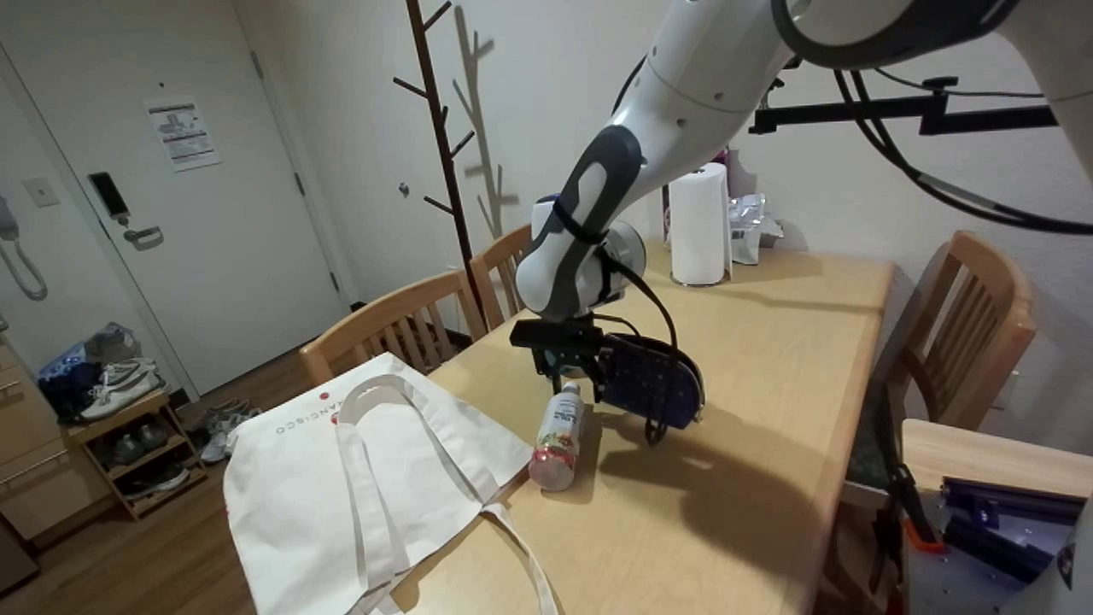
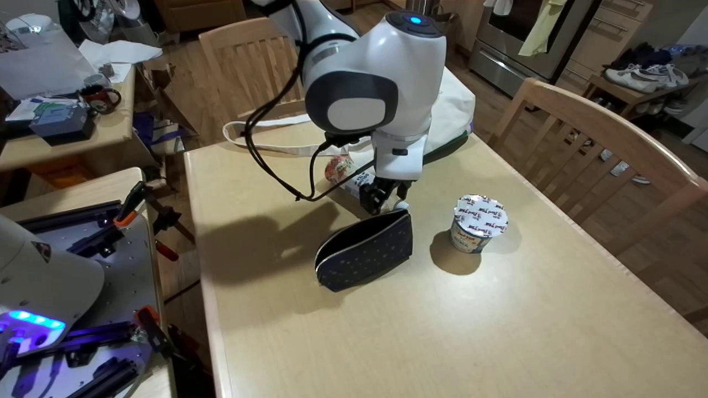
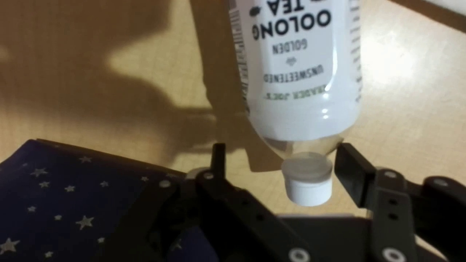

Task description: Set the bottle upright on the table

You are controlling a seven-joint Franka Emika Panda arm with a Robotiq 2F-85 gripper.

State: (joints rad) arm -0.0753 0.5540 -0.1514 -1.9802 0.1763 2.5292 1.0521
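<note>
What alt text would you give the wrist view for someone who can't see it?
A tea bottle, labelled unsweetened golden oolong, lies on its side on a light-wood table. Its white cap appears between open black robot fingers. At lower left is part of a dark blue pouch with pale stars.

The wrist view's top edge crops the white-capped, cylindrical clear plastic bottle (image 3: 304,98) — base out of frame; the left edge cuts the navy, star-printed pouch (image 3: 54,203).
</note>
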